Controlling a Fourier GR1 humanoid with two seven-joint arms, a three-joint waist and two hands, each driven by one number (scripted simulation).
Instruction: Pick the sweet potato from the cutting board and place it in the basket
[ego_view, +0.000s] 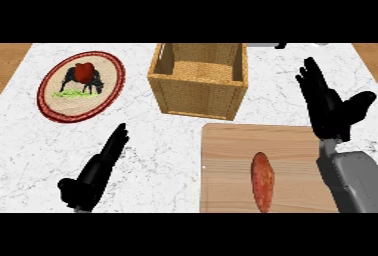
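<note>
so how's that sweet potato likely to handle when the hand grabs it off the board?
The sweet potato is long, rounded and tapered, so it probably rolls sideways if nudged across the flat cutting board. It looks solid, so likely stiff, not floppy. The skin looks smooth, so it might slip toward a tapered end; the open right hand should probably close across its middle.

surface: white grey-veined marble counter (170, 145) fills frame | upper corners: wooden strips (13, 55), perhaps flooring | light: even, soft shadows

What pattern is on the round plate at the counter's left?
A dark grazing animal with a red patch, inside a red rim, on the plate; head view.
</note>
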